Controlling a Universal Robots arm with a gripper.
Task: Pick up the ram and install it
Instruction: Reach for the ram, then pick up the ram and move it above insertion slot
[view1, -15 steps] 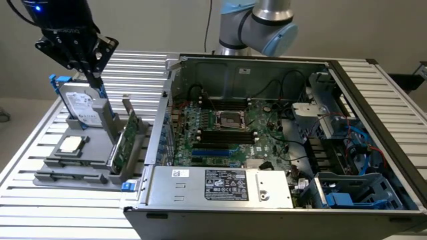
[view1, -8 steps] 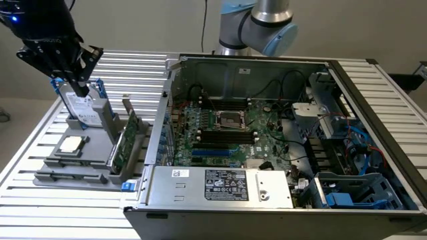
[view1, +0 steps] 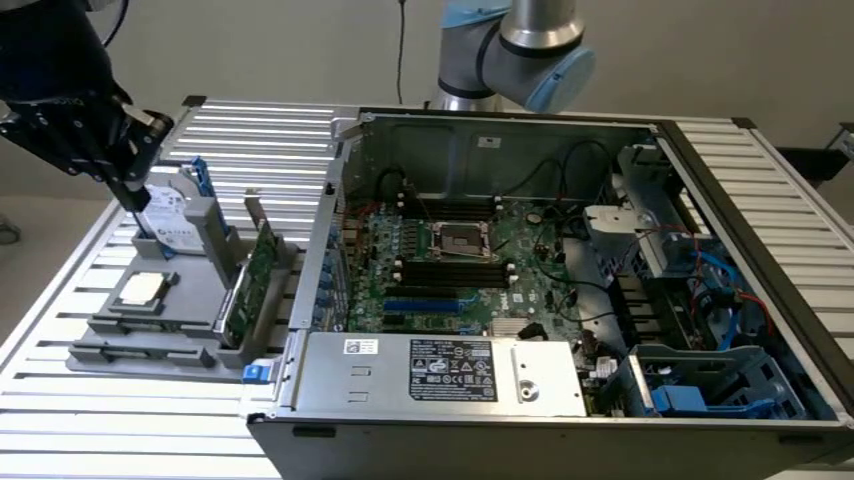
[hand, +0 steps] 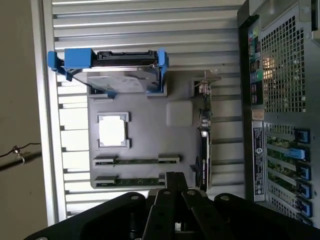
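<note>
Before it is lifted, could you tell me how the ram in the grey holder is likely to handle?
The ram is a thin board standing on edge in the grey holder, so probably stiff and light. Its narrow top edge gives little to pinch, so it may slip or tilt. Clipped at both ends, it likely will not tip when nudged.

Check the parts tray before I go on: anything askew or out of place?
Nothing stands out. Both ram sticks lie straight in their slots on the grey tray, the expansion card stands upright, and the shut gripper hangs above the tray.
</note>
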